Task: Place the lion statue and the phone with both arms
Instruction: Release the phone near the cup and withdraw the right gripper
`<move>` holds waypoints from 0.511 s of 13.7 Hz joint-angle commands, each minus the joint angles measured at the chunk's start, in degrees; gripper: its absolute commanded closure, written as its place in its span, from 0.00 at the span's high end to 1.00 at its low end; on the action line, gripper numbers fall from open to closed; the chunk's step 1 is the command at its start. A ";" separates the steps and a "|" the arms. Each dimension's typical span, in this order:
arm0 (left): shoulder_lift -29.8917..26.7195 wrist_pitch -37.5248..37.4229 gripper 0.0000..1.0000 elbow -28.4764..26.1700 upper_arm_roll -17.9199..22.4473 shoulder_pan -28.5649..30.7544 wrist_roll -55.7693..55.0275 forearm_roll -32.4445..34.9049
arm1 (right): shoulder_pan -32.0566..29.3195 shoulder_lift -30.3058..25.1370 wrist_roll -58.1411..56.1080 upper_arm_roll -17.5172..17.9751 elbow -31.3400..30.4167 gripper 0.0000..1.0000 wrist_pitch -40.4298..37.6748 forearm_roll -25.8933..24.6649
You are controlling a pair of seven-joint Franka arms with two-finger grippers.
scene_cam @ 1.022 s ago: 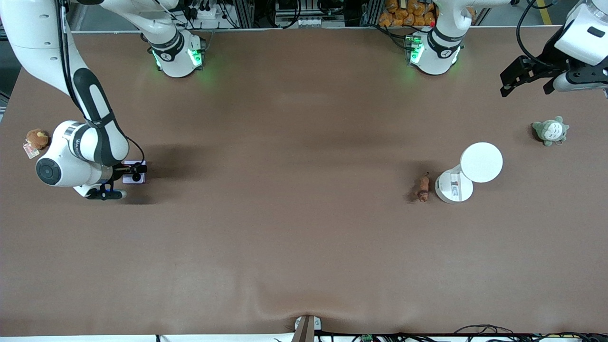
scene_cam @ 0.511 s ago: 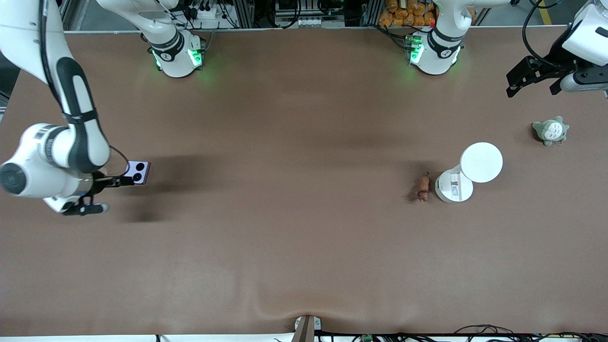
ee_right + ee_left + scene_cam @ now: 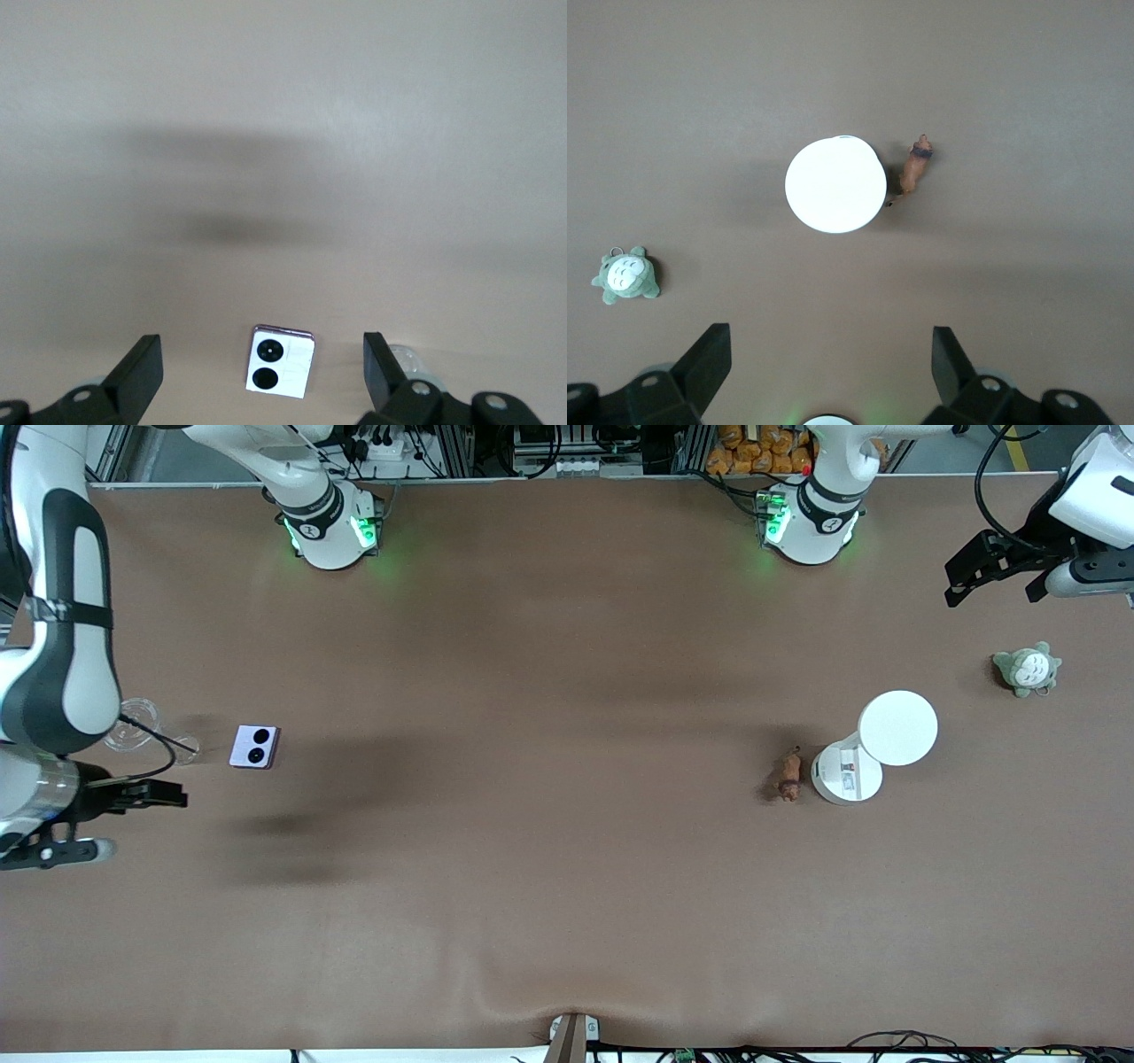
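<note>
The phone (image 3: 254, 747) (image 3: 281, 363), a pale-lilac square with two black circles, lies flat on the table toward the right arm's end. My right gripper (image 3: 142, 824) (image 3: 263, 363) hangs open above the table beside the phone and holds nothing. The lion statue (image 3: 788, 776) (image 3: 915, 168), small and orange-brown, lies on the table right beside a white lamp-like stand. My left gripper (image 3: 990, 592) (image 3: 833, 354) waits open and empty, high over the table at the left arm's end.
The white stand has a round disc top (image 3: 897, 728) (image 3: 835, 184) over a round base (image 3: 846, 773). A grey-green plush (image 3: 1027, 669) (image 3: 625, 275) sits toward the left arm's end. A clear glass piece (image 3: 133, 726) lies beside the phone.
My right gripper has let go of the phone, risen and pulled back toward the table's end. The phone stays on the table. The left gripper has shifted only slightly.
</note>
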 commanded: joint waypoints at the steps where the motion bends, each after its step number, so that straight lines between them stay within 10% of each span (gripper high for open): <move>1: 0.48 -0.39 1.00 1.04 -0.04 0.22 1.08 0.28 | 1.56 1.25 -0.40 -0.39 8.64 1.00 -9.21 0.29; 7: 0.39 -0.39 1.00 0.96 -0.04 0.22 1.08 0.28 | 0.86 -10.33 1.96 1.54 10.61 1.00 -15.55 -1.73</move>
